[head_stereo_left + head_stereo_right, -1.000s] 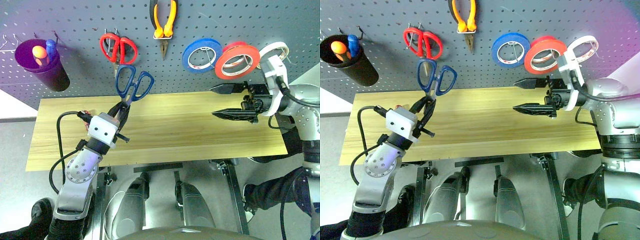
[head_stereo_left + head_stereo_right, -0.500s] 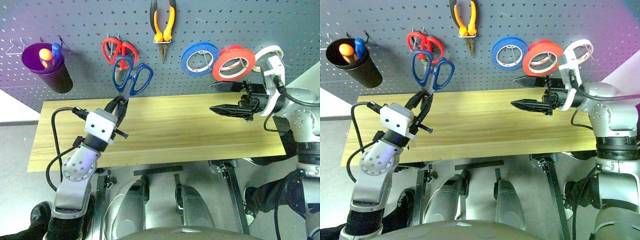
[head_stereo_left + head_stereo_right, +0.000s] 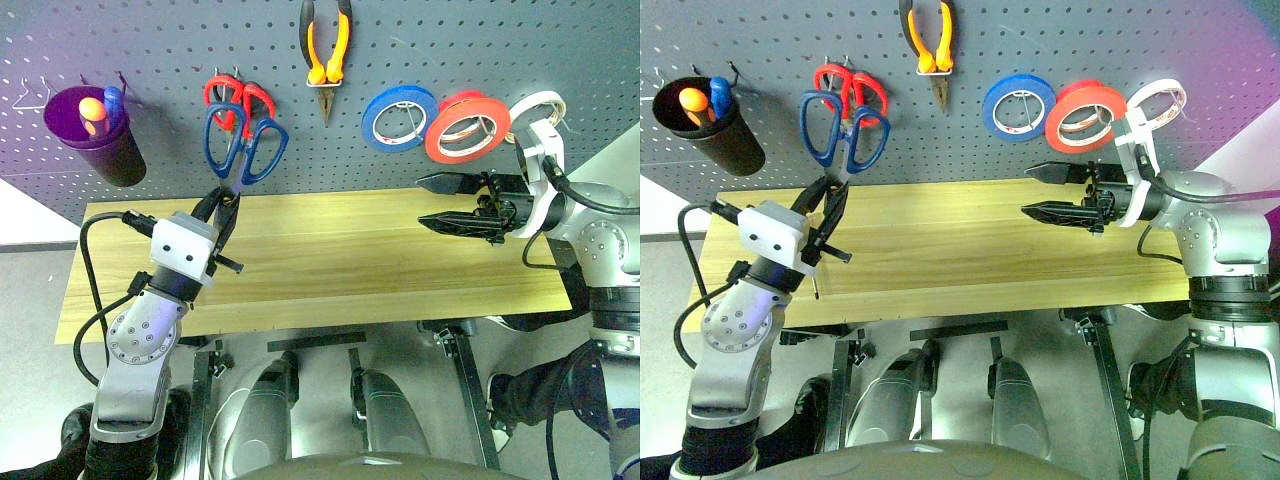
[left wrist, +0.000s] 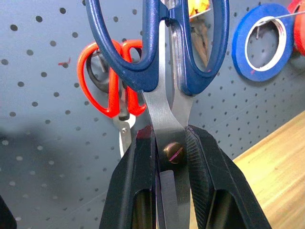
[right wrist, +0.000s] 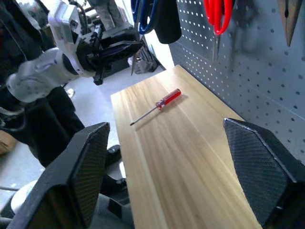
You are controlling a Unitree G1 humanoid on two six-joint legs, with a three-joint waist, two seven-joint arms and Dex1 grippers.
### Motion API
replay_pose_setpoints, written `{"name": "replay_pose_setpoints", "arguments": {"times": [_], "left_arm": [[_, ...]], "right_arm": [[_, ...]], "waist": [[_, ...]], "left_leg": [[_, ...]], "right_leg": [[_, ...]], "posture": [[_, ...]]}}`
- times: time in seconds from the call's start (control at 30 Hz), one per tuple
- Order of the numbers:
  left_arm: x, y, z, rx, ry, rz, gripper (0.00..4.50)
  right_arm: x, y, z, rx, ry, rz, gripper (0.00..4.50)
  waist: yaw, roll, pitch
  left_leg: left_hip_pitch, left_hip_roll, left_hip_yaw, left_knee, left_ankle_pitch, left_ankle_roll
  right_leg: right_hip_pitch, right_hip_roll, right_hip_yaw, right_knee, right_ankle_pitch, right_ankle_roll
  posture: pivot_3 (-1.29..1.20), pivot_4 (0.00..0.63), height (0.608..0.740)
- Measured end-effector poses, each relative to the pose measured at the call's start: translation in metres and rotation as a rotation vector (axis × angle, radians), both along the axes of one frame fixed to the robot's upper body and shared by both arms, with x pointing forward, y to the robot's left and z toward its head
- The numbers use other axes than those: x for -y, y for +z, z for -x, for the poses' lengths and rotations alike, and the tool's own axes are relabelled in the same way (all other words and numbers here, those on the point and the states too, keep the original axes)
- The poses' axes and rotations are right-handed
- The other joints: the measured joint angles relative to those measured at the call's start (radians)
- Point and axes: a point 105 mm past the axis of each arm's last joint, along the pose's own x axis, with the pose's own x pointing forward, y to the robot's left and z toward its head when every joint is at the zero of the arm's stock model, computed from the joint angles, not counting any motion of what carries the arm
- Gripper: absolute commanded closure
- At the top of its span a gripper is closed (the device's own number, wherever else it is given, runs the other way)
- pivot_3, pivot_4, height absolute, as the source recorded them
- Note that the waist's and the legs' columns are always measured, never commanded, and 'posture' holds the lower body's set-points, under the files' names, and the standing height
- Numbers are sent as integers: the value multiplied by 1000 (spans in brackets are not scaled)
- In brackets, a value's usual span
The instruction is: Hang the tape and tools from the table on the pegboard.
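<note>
Over the last second the left gripper has carried the blue scissors up and to the left, from just above the far table edge to the pegboard; the blue loops now overlap the lower part of the red scissors already hanging there. The left jaws are clamped on the blades at the pivot screw, handles up, as the left wrist view shows closely. The right gripper hovers empty over the right part of the table, pointing left, jaws apart though slightly narrower than a second ago. Reading for the task: the scissors are at hook height but not yet hung; I cannot tell which hook is the target, and the red pair may be in the way. Already on the board: pliers, blue roll, orange-red tape, white roll, and a purple cup at far left. 1 tool is left on the table: the screwdriver, lying flat near its left end. No brand, label or legible writing on any item.
</note>
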Motion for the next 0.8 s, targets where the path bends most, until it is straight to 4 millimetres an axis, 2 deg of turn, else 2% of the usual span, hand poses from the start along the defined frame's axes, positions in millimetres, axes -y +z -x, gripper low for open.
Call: {"name": "replay_pose_setpoints", "arguments": {"times": [0.17, 0.53, 0.73, 0.8], "left_arm": [[-1, -1, -1, -11, 3, 0, 3880], [-13, 14, -3, 31, 40, -36, 3880], [-14, 10, -5, 11, 20, -29, 3880], [-19, 5, -8, -16, 18, -21, 3880]], "right_arm": [[0, 1, 0, -7, 2, -3, 553], [1, 9, 2, 9, 13, -41, 553], [0, 11, 7, -26, 48, -77, 553], [1, 12, 8, -27, 52, -81, 553]], "waist": [[0, 0, 0], [0, 0, 0], [0, 0, 0], [0, 0, 0]], "left_leg": [[0, 0, 0, 0, 0, 0], [0, 0, 0, 1, 0, 0], [0, 0, 0, 1, 0, 0], [0, 0, 0, 1, 0, 0]], "right_leg": [[0, 0, 0, 0, 0, 0], [0, 0, 0, 1, 0, 0], [0, 0, 0, 1, 0, 0], [0, 0, 0, 1, 0, 0]], "posture": [[-2, 268, 740], [-7, 269, 740], [-13, 266, 740], [-17, 265, 740]]}}
